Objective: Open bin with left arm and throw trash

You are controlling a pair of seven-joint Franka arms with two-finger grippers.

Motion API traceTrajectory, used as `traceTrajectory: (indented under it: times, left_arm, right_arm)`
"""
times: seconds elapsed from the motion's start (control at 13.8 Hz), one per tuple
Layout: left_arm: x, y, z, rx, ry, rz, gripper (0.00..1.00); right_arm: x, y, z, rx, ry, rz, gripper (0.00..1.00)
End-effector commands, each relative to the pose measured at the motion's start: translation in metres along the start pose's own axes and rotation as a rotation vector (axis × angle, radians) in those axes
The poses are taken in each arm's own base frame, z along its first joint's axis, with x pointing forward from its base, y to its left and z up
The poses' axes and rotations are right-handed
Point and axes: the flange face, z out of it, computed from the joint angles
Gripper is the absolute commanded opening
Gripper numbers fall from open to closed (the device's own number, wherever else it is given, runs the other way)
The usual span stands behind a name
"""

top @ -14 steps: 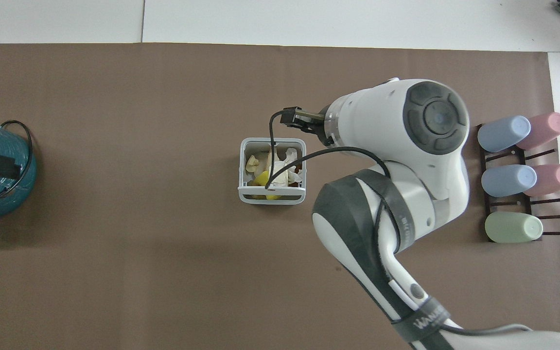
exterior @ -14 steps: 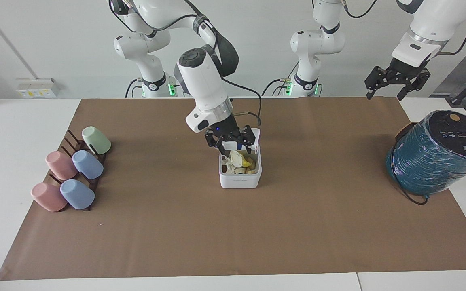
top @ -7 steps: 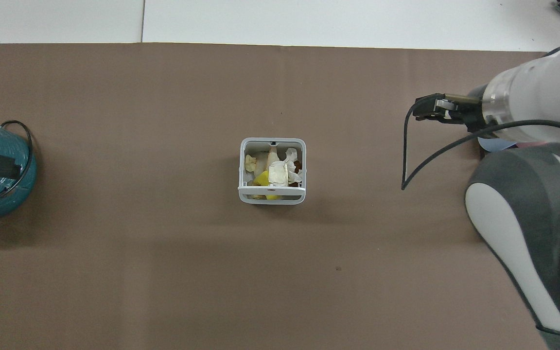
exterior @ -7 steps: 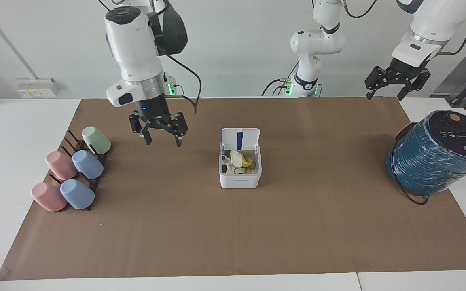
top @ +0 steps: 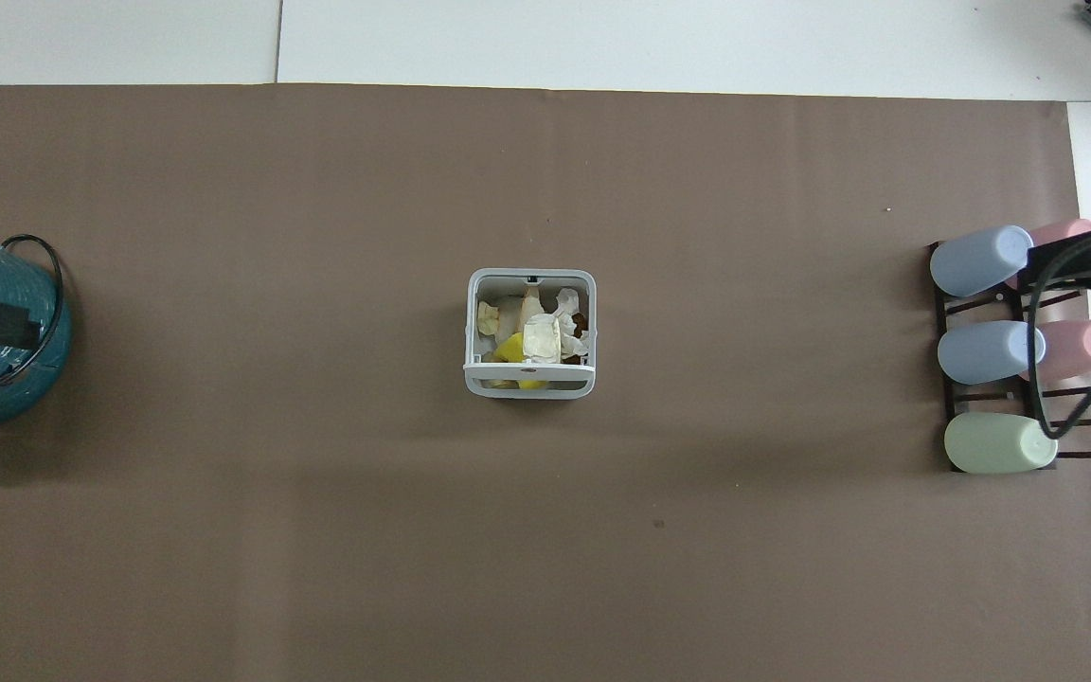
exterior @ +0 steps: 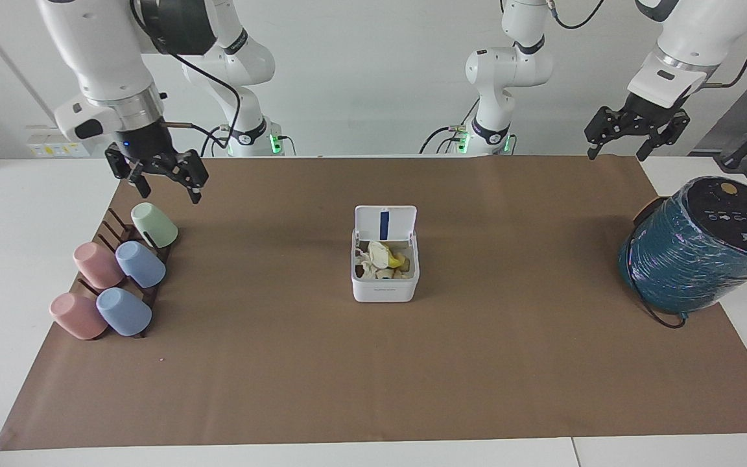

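The bin [exterior: 384, 277] sat mid-frame, lid up, scraps [exterior: 383, 258] inside. The right gripper [exterior: 165, 178] hung spread and empty at upper left over the cup rack [exterior: 128, 228]; a descent could knock cups. The left gripper [exterior: 626, 139], spread, waited upper right.

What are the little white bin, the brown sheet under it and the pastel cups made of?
The bin looks like smooth moulded plastic: rounded corners, thin hinged lid, even sheen. The brown sheet seems to be matte kraft paper, with straight cut edges and faint creases. The cups look like matte plastic, perhaps a fibre blend: uniform pastel colour, no glaze shine.
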Motion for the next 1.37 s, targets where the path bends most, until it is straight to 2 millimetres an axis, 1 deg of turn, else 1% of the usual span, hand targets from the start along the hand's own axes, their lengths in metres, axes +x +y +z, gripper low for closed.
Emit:
traceTrajectory:
  times: [0.0, 0.22, 0.36, 0.51, 0.58, 0.72, 0.8, 1.01, 1.3]
  left_arm:
    - [-0.008, 0.001, 0.000, -0.007, 0.005, 0.008, 1.00]
    - [-0.008, 0.001, 0.000, -0.008, 0.003, 0.008, 1.00]
    - [-0.008, 0.001, 0.000, -0.007, 0.005, 0.008, 1.00]
    - [-0.008, 0.001, 0.000, -0.007, 0.005, 0.008, 1.00]
    - [-0.008, 0.001, 0.000, -0.007, 0.005, 0.008, 1.00]
    - [-0.008, 0.001, 0.000, -0.007, 0.005, 0.008, 1.00]
    - [-0.008, 0.001, 0.000, -0.007, 0.005, 0.008, 1.00]
    - [-0.008, 0.001, 0.000, -0.007, 0.005, 0.008, 1.00]
    - [-0.008, 0.001, 0.000, -0.008, 0.003, 0.008, 1.00]
  right_arm:
    - [-0.012, 0.018, -0.010, -0.001, -0.021, 0.011, 1.00]
    - [-0.026, 0.008, 0.001, -0.004, -0.058, 0.057, 1.00]
    - [-0.029, 0.006, 0.001, -0.004, -0.058, 0.059, 1.00]
    - [-0.033, -0.001, 0.002, -0.015, -0.061, 0.046, 1.00]
    - [-0.034, -0.009, 0.001, -0.016, -0.058, 0.033, 1.00]
    - [-0.034, -0.019, -0.008, 0.002, -0.042, 0.044, 1.00]
    - [-0.035, -0.024, -0.009, 0.000, -0.049, 0.037, 1.00]
    - [-0.037, -0.020, -0.005, -0.001, -0.064, 0.041, 1.00]
    - [-0.039, -0.024, -0.004, -0.001, -0.066, 0.039, 1.00]
